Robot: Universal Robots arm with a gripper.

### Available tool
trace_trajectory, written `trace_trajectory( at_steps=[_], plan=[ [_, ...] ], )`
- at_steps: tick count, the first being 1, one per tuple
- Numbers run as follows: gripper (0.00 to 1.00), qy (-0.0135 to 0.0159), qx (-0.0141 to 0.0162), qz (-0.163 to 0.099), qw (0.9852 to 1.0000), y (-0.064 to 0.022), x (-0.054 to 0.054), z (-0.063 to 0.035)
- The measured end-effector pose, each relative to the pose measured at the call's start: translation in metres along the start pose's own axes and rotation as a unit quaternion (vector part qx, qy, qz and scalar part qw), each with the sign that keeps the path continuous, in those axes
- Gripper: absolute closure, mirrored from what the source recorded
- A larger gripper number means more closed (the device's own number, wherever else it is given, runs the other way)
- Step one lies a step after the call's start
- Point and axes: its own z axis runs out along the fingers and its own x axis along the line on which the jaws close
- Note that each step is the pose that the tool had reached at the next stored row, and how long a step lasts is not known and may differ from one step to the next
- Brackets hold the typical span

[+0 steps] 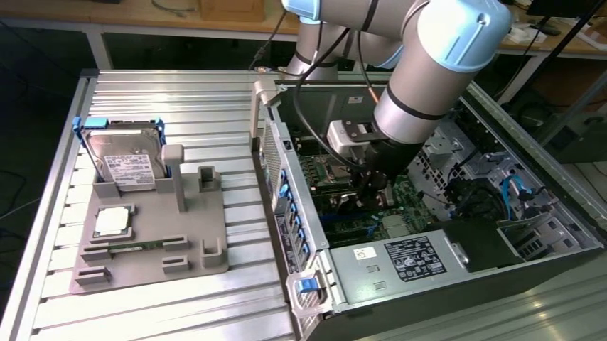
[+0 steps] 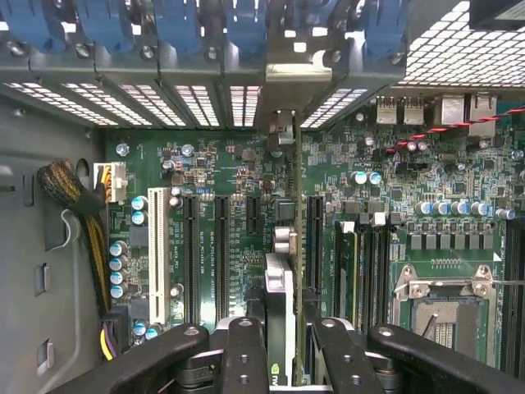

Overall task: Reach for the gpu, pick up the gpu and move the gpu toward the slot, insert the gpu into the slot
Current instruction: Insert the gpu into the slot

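My gripper is down inside the open computer case, over the green motherboard. In the wrist view the gripper is shut on the gpu, with black fingers on both sides of it. The gpu is a thin card seen edge-on, and its silver bracket reaches to the case's rear wall. The card stands low over the board between two long black sockets. The slot beneath the card is hidden by it, so I cannot tell whether the card is seated.
A white socket, memory sockets and the silver processor socket flank the card. A cable bundle lies at the board's edge. Outside the case, a grey fixture holds a hard drive. The power supply fills the case's near end.
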Motion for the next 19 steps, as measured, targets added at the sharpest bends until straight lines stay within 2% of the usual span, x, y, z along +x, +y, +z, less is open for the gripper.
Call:
trace_trajectory(
  at_steps=[7,8,11,13,19],
  plan=[
    [0.73,-0.0001,0.0004,0.009,1.0,0.0003,0.0,0.0003],
    [0.73,0.0005,0.0005,0.009,1.0,0.0004,0.0,0.0005],
    [0.73,0.007,0.0006,0.009,0.9999,0.0006,0.0,0.0005],
    [0.73,0.0096,0.0006,0.009,0.9999,0.0005,0.0,0.0005],
    [0.73,0.0098,0.0005,0.009,0.9999,0.0006,-0.002,0.001]
  ],
)
